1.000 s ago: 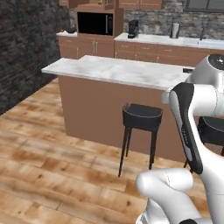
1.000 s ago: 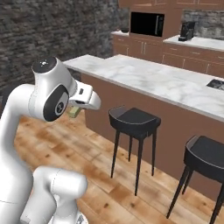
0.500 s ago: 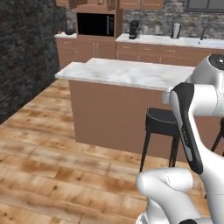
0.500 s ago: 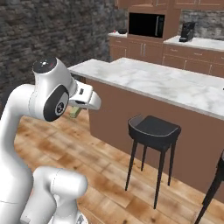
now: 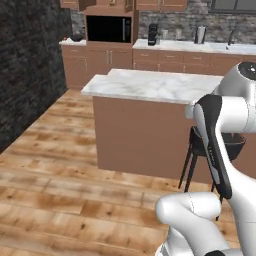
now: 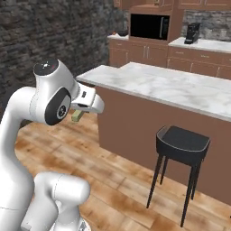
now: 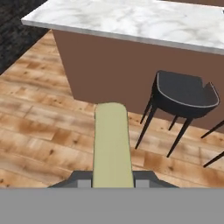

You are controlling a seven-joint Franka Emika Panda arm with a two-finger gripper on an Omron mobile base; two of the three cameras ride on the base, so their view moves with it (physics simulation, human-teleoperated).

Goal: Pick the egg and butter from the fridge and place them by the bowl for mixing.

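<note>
My gripper (image 7: 113,181) is shut on the butter (image 7: 111,142), a pale yellow-green stick that pokes forward between the two dark fingertips. From the right base view the butter (image 6: 78,116) hangs under the white hand, held by the gripper (image 6: 80,112) in the air above the wooden floor, left of the island counter (image 6: 171,85). A small dark bowl-like thing (image 6: 122,33) sits on the far back counter. The egg and the fridge are out of view.
The marble-topped island (image 5: 150,85) with brown sides stands ahead. A black stool (image 6: 182,140) stands against it, also the stool (image 7: 186,94) ahead of the hand. Microwave (image 5: 109,28) and coffee machine (image 5: 153,34) line the back wall; a dark stone wall (image 5: 30,65) runs on the left.
The base has driven on: the whole scene has shifted, the island and stool sliding right and looming larger. The butter stays gripped in the same pose.
</note>
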